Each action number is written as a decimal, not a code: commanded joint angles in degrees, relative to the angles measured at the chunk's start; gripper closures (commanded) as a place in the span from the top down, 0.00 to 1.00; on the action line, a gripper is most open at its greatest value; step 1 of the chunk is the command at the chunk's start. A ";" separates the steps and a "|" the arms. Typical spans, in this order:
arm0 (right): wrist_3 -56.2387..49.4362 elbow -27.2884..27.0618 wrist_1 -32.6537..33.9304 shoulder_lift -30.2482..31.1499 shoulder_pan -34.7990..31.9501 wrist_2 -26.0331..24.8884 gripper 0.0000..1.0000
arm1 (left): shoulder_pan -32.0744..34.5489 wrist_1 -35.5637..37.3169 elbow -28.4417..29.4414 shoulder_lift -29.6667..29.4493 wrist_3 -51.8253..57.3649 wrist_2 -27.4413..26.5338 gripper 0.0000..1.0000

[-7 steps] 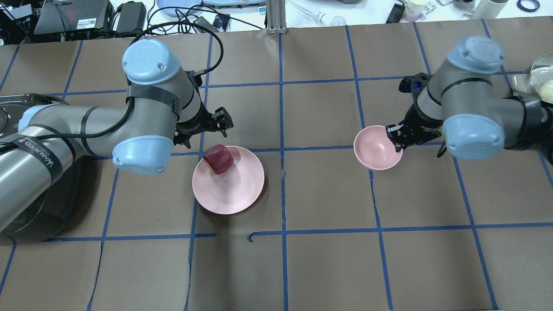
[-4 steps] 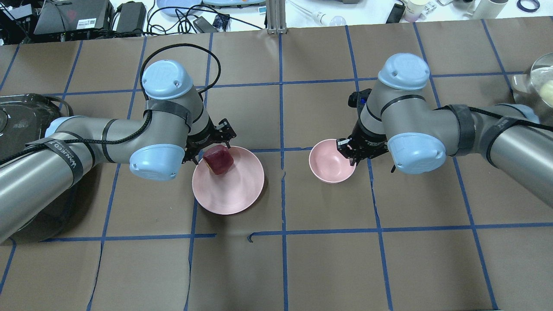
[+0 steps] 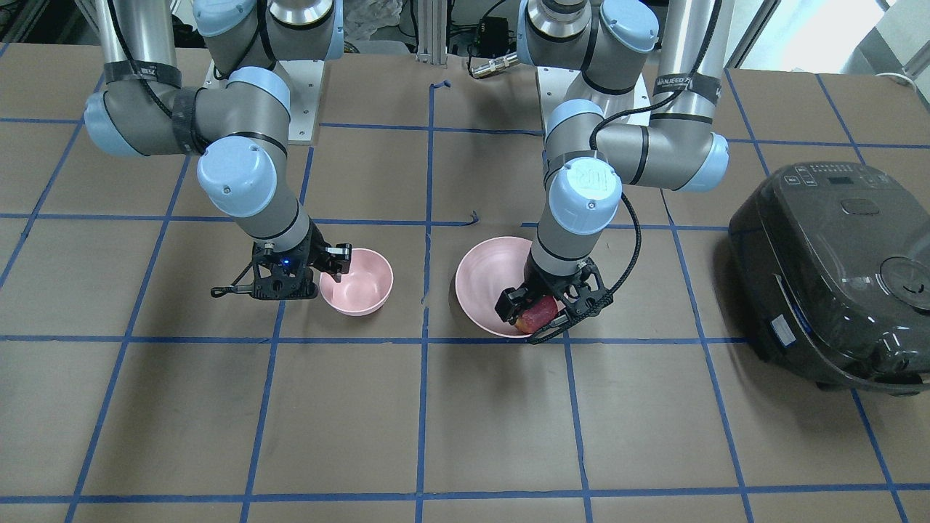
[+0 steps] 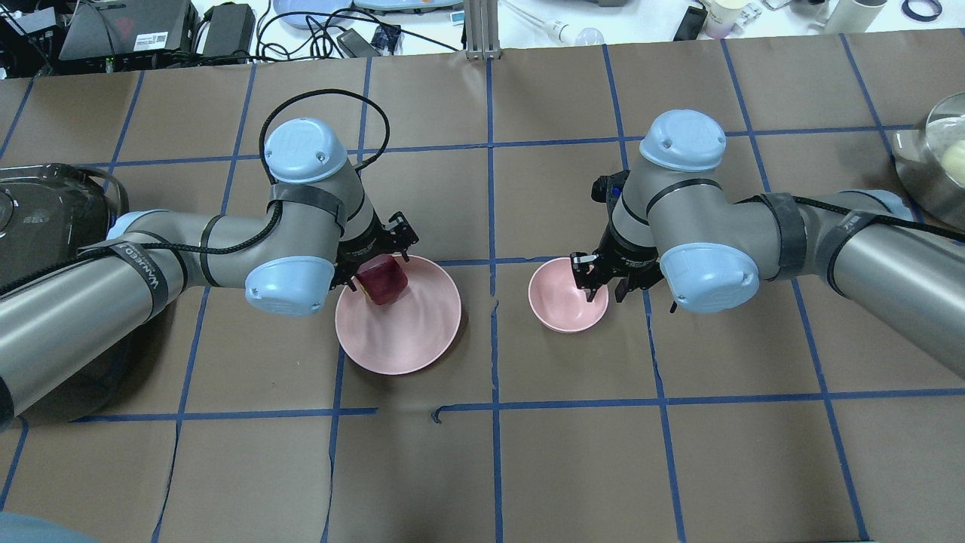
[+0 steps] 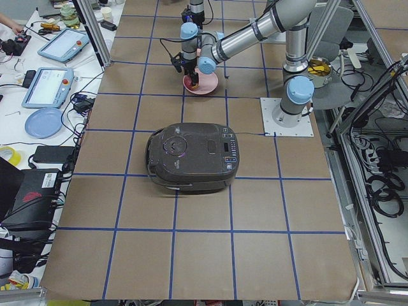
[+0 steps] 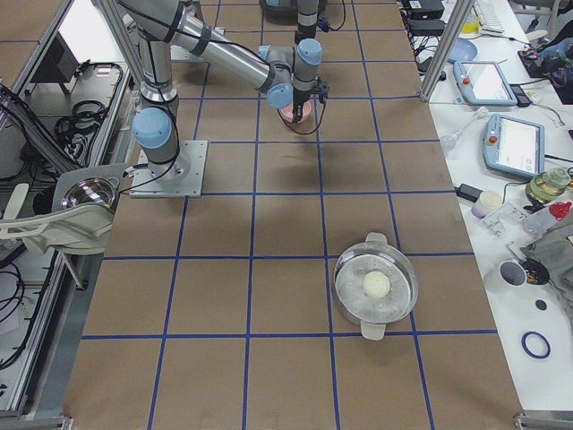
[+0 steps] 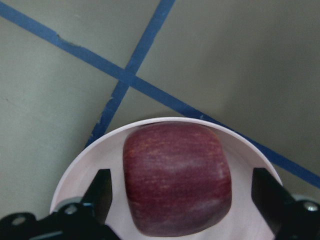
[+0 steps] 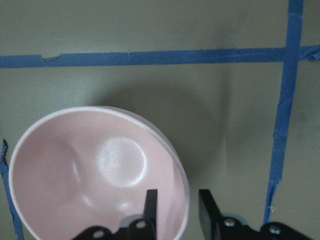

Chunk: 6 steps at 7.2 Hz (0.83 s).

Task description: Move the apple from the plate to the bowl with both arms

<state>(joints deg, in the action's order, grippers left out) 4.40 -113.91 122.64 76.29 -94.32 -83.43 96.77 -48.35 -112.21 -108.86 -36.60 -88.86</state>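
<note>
Straddling the apple [image 7: 176, 170], the left gripper [image 7: 181, 195] is open: its black fingers [image 7: 102, 192] stand on either side of the fruit with a gap on each side, not touching it. The apple is dark red with faint paler streaks and a blocky, rounded shape; the front-facing view shows a yellowish patch low on one side. It sits on the plate [image 4: 411, 339], close against the rim on the side away from the robot and toward its left. The plate is wide, shallow and pale pink, and lies flat on the tabletop [image 4: 573, 452].

The right gripper [image 8: 177, 207] has one finger [image 8: 151, 205] inside the bowl [image 8: 75, 165] and the other outside, and is opening to let go of the rim. The bowl is small, deep and glossy pink. It stands to the robot's right of the plate, near it but apart, with a blue tape line between them. A black cooker [image 3: 828, 276] sits well off at the robot's left.
</note>
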 commanded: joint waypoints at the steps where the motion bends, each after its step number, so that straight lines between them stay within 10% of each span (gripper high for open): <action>1: -0.53 8.21 -4.82 1.66 0.80 -6.08 1.00 | 0.00 -0.08 -0.29 -0.56 0.12 -0.26 0.63; 3: -0.54 22.34 -21.82 3.95 1.24 -7.27 1.00 | 0.26 -0.60 0.14 1.10 4.82 -0.26 0.30; 6: -0.62 38.23 -36.42 7.89 1.25 -8.77 1.00 | 9.01 -2.63 4.34 3.23 13.81 -0.35 0.13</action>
<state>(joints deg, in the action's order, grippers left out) 3.85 -80.00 89.41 82.04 -93.05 -91.94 101.46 -50.37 -110.32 -105.79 -25.68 -89.04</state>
